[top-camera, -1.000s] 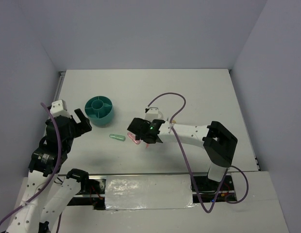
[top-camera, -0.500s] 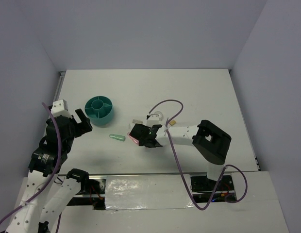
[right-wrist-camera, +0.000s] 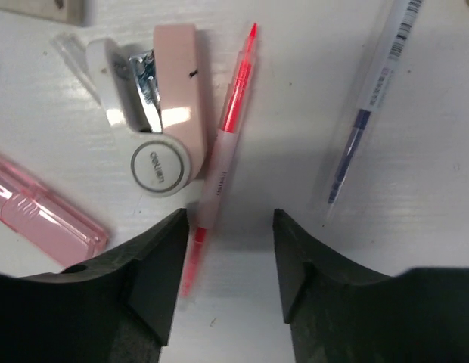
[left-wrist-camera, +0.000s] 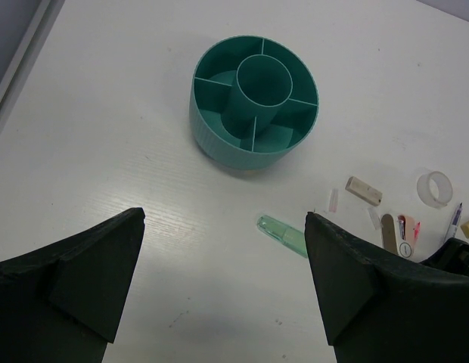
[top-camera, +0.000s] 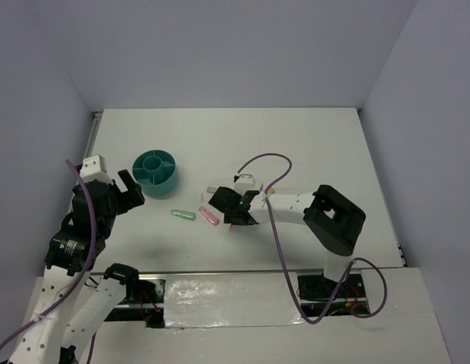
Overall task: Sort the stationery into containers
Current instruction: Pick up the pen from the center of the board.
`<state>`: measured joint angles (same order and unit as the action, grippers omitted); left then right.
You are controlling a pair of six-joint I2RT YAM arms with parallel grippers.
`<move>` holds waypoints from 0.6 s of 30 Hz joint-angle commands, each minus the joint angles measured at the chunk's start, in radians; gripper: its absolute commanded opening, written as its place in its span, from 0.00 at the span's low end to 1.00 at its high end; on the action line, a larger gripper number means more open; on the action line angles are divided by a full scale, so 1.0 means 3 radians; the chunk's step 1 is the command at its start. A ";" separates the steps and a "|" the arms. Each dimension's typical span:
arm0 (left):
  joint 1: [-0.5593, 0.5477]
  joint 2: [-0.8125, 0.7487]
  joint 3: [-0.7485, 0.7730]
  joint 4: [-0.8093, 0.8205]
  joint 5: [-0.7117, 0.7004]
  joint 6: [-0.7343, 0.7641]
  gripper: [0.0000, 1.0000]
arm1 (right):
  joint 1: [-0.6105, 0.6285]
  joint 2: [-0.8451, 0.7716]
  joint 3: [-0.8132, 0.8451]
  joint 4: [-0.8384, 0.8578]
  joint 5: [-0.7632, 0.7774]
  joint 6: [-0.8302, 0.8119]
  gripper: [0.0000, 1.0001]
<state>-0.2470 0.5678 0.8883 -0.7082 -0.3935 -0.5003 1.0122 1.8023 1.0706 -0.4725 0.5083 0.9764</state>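
The left fingers (left-wrist-camera: pixel 76 287) stand wide apart and empty above the desk (left-wrist-camera: pixel 106 151), near the teal organiser cup (left-wrist-camera: pixel 219 144). A mint-green eraser (left-wrist-camera: pixel 282 234) lies near the cup. Further right, the right fingers (right-wrist-camera: pixel 151 280) are apart with nothing held, low over the red-pink pen (right-wrist-camera: pixel 221 162). It lies flat just beside a pink stapler (right-wrist-camera: pixel 174 113). The pen looks light, stiff and smooth, so I would take its barrel at the middle.

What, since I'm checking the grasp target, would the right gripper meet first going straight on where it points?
Most likely the red-pink pen: its lower part lies between the fingers of the open right gripper, nearer one of them, though depth is unclear.
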 commanded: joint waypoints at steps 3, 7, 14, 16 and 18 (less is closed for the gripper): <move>-0.0015 0.0020 0.0015 0.0152 0.0033 0.0042 0.99 | -0.0117 -0.0071 -0.0128 0.0240 -0.0089 -0.0069 0.51; -0.0015 0.0025 0.0015 0.0157 0.0033 0.0047 0.99 | -0.0132 -0.0071 -0.0071 0.0133 -0.0043 -0.0084 0.51; -0.0020 0.0035 0.0010 0.0157 0.0044 0.0042 0.99 | -0.0183 -0.0020 -0.0092 0.0118 -0.0109 -0.0197 0.44; -0.0020 0.0045 0.0010 0.0162 0.0054 0.0052 0.99 | -0.0224 0.0000 -0.0122 0.0118 -0.0150 -0.0212 0.44; -0.0020 0.0050 0.0005 0.0172 0.0064 0.0052 0.99 | -0.0245 -0.0015 -0.0188 0.0138 -0.0171 -0.0207 0.41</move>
<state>-0.2478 0.5766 0.8883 -0.7021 -0.3862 -0.4999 0.9634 1.7920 1.0561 -0.4492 0.4732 0.9180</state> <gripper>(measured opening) 0.993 0.424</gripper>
